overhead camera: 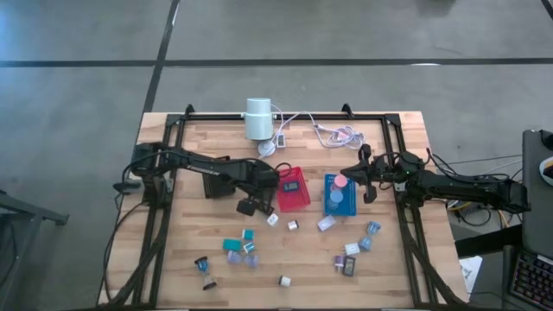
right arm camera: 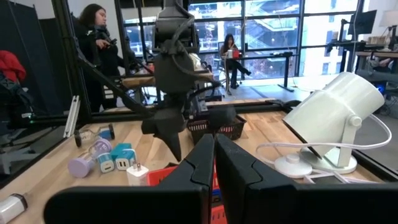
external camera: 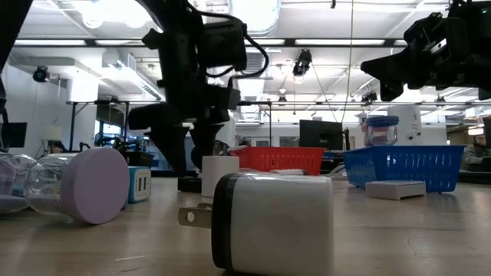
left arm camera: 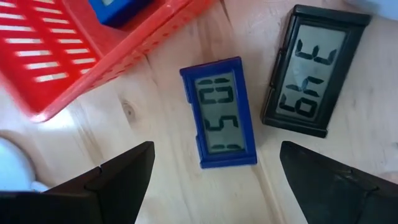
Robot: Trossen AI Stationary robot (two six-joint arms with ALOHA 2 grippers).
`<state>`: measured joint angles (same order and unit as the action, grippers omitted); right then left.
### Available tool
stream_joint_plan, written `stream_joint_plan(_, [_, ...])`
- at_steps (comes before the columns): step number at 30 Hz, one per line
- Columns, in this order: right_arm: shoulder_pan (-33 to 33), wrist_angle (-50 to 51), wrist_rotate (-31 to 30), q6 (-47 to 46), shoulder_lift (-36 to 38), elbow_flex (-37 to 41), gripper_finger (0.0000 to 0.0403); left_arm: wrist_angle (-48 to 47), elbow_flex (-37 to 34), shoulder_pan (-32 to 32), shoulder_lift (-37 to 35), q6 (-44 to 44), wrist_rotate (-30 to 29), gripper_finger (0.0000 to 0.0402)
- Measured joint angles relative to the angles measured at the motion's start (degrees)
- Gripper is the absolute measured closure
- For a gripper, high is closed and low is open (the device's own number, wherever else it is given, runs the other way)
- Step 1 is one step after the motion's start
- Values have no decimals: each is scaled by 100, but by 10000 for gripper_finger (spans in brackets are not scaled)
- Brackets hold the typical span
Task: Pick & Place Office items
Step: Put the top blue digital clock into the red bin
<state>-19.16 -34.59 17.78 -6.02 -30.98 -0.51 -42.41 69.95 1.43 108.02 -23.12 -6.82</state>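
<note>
Blue clock (left arm camera: 221, 112) on wood beside red tray (left arm camera: 74, 50), between spread left gripper (left arm camera: 214, 180) fingers, untouched. Right gripper (right arm camera: 214, 162) pressed together over blue tray (overhead camera: 340, 197), empty.

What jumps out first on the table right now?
The left claw hangs open over a small blue digital clock lying flat on the wood, with a black clock beside it and the red tray at its edge. The right claw is shut, held above the blue tray.

Grey floor (overhead camera: 78, 95), tall windows (right arm camera: 261, 31), ceiling lights (external camera: 115, 11)
</note>
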Motion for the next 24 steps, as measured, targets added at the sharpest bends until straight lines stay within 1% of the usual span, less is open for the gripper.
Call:
stream_joint_plan(5, [0,7,0,0,2,0,390,-2,3,0,301,-71,8,52])
stream_joint_plan(9, [-2,9,0,0,2,0,390,22,21,0,386,-143,-23,54])
stream_joint_plan(12, [-2,9,0,6,0,0,390,32,28,3,381,-238,-23,64])
stream_joint_plan(16, [-2,9,-1,20,2,0,390,33,103,15,362,-309,54,91])
stream_joint_plan(18, [0,9,-1,20,2,0,390,239,188,27,368,-287,113,106])
stream_joint_plan(20, [0,9,-2,16,2,0,390,241,197,40,357,-279,221,121])
stream_joint_plan(24, [0,15,-2,11,2,0,390,254,114,54,360,-212,390,161])
